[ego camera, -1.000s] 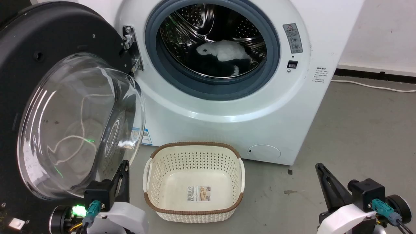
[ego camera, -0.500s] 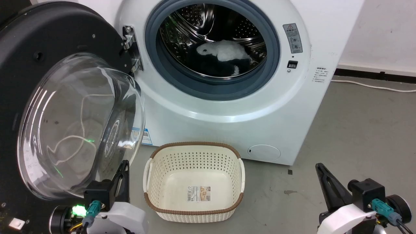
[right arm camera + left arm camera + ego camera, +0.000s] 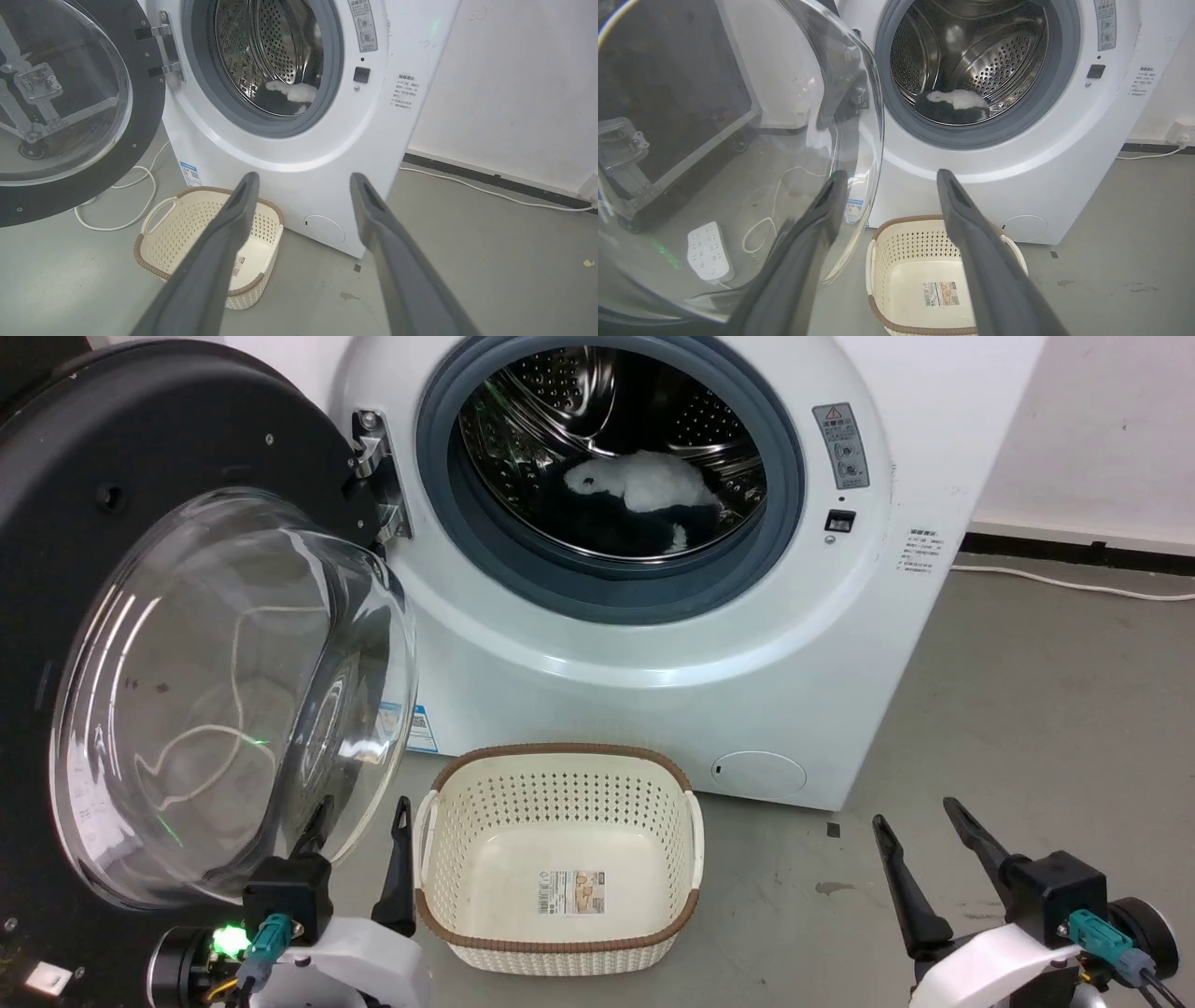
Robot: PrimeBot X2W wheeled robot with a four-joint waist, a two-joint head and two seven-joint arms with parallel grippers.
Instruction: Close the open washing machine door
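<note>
The washing machine door [image 3: 168,644] stands swung wide open at the left, black inner side and bulging glass bowl [image 3: 738,154] toward me, hinged by a metal hinge [image 3: 378,476]. The white washing machine [image 3: 672,644] shows its grey-gasketed steel drum [image 3: 611,457], with white and dark laundry [image 3: 644,485] inside. My left gripper [image 3: 359,817] is open, low beside the glass bowl's lower edge, holding nothing. My right gripper [image 3: 920,821] is open, low at the right over the floor. In the right wrist view the door [image 3: 140,116] sits left of the drum [image 3: 266,60].
An empty cream perforated basket [image 3: 560,854] with a brown rim stands on the grey floor before the machine, between my grippers. A white cable [image 3: 1064,583] runs along the floor by the wall. Through the glass I see a power strip [image 3: 710,252] and a cord.
Both grippers have opened: each pair of fingers, together before, now stands spread apart. The door, machine and basket have not moved.
</note>
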